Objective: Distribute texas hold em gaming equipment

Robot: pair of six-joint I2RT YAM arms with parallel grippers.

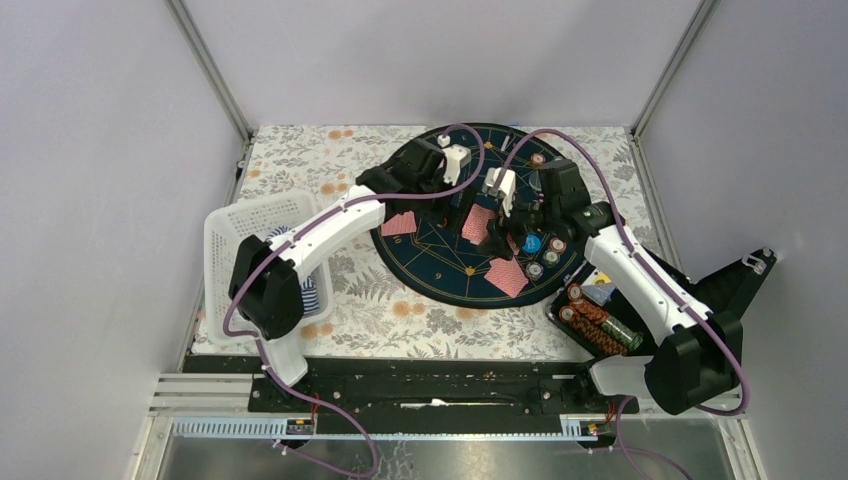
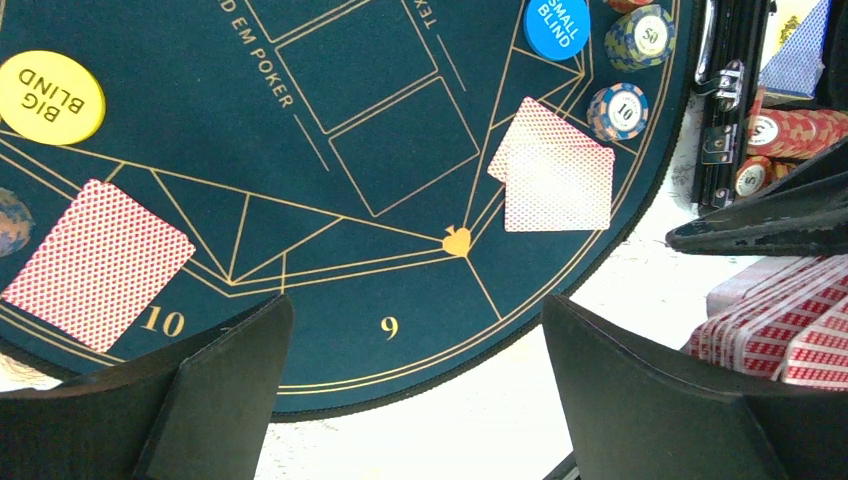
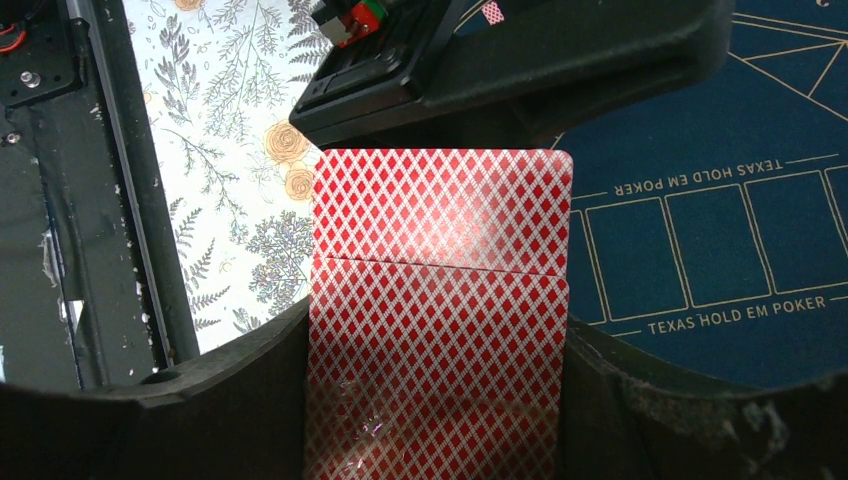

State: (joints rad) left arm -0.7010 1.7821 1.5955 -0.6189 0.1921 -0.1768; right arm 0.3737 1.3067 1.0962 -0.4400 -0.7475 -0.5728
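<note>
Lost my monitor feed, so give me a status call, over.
Left gripper open, empty, over the mat. Right gripper shut on red-backed cards. Left arm crowds their far edge.

white basket [image 1: 225, 255] left of round blue mat [image 1: 450, 272]

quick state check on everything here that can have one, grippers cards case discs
left gripper, open, empty, above the mat
right gripper, shut on the card deck
card pair, face down, overlapping
chip case, open
big blind disc, label up
small blind disc, label up
</note>
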